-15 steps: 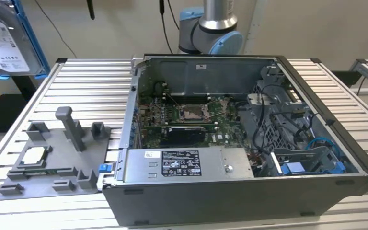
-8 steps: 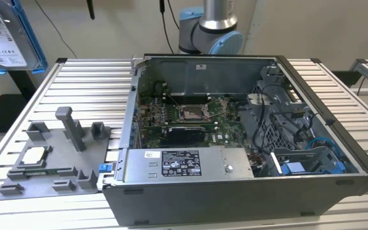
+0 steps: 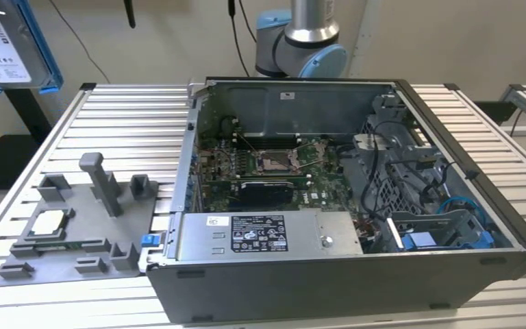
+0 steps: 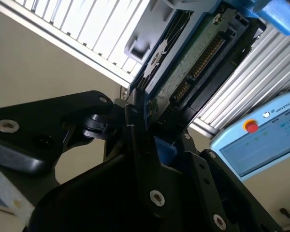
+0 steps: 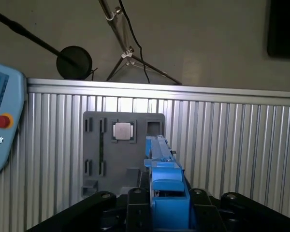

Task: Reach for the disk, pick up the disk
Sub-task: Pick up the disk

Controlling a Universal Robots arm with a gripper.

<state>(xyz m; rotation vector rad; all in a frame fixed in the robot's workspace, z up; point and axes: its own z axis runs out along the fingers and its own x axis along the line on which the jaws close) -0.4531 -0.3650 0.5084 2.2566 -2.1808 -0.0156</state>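
The disk (image 3: 5,48), silver-grey with a white label and a bright blue bracket, hangs high above the table at the exterior view's upper left corner. In the second wrist view its green circuit-board underside (image 4: 193,58) stands on edge between black fingers (image 4: 136,126), with my gripper (image 4: 157,125) shut on it. In the first wrist view the disk's blue bracket edge (image 5: 165,183) sits between the two jaws of my gripper (image 5: 165,203), well above the table.
A grey fixture tray (image 3: 71,236) holding a small square chip (image 5: 123,130) lies on the slatted metal table (image 3: 117,130). An open computer case (image 3: 336,199) stands at the exterior view's right of the tray. A light-blue teach pendant (image 4: 261,145) lies near the table edge.
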